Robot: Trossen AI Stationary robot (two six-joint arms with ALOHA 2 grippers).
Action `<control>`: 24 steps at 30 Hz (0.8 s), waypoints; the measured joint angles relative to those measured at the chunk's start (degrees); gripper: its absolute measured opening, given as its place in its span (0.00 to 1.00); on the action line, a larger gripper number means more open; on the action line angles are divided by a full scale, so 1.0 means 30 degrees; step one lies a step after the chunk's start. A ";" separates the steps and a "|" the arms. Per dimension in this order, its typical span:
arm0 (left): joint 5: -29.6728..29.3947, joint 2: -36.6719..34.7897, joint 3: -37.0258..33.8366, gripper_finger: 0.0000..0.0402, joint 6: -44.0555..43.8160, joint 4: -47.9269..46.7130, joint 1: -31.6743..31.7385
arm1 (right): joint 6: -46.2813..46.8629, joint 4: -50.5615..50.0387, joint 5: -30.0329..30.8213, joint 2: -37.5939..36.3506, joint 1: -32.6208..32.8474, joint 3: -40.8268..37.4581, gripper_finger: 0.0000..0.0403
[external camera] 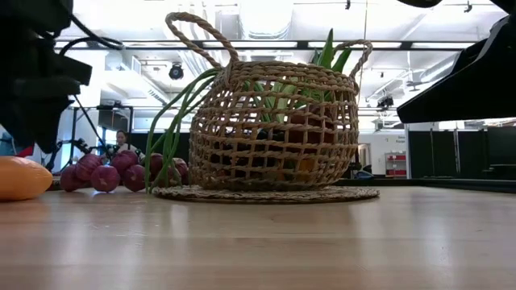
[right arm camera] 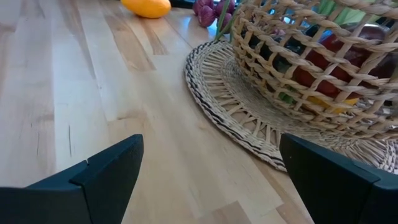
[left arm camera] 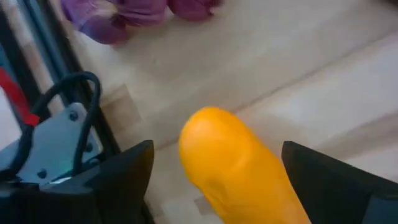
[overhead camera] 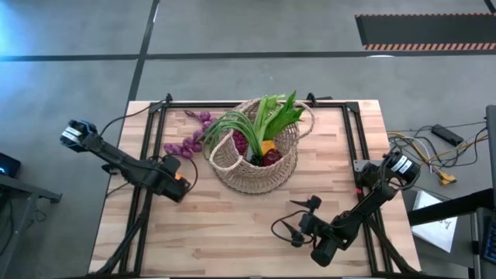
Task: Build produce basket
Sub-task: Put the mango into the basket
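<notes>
The tan wicker basket (overhead camera: 252, 159) stands on its flat woven base mid-table, holding green leeks (overhead camera: 267, 116), a dark red apple (overhead camera: 271, 157) and an orange fruit (overhead camera: 267, 146). Purple onion bunches (overhead camera: 186, 145) lie on the table left of it. A small orange fruit (left arm camera: 239, 165) lies on the table, as the low view (external camera: 20, 177) shows. My left gripper (left arm camera: 217, 149) is open over it, one finger on either side. My right gripper (overhead camera: 298, 221) is open and empty, near the table's near edge, pointing at the basket (right arm camera: 311, 56).
A black frame (overhead camera: 155, 124) runs along the table's left, far and right sides. More of the onions lie by the basket's far left. Bare wood lies between the basket and the near edge (overhead camera: 232, 232). A person shows far behind the table (external camera: 121, 141).
</notes>
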 joint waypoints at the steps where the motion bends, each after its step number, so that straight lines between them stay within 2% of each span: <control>1: -0.0157 0.0170 -0.0012 0.84 -0.0230 -0.0046 0.0008 | 0.0032 0.0012 0.0113 0.0000 0.0000 -0.0018 0.91; 5: -0.0263 0.1197 -0.0021 0.84 -0.1189 0.0180 0.0008 | 0.0049 0.0012 0.0353 0.0000 0.0000 -0.0044 0.91; 10: 0.0657 0.3124 -0.0029 0.84 -0.2308 0.1472 0.0008 | 0.0049 0.0020 0.0353 0.0000 0.0000 -0.0044 0.91; 18: 0.1747 0.6258 -0.0087 0.84 -0.2020 0.2189 0.0261 | 0.0049 0.0130 0.0353 0.0000 0.0000 -0.0044 0.91; 24: 0.2518 0.6981 -0.0004 0.84 -0.1512 0.3288 0.0307 | 0.0049 0.0192 0.0353 0.0000 0.0000 -0.0044 0.91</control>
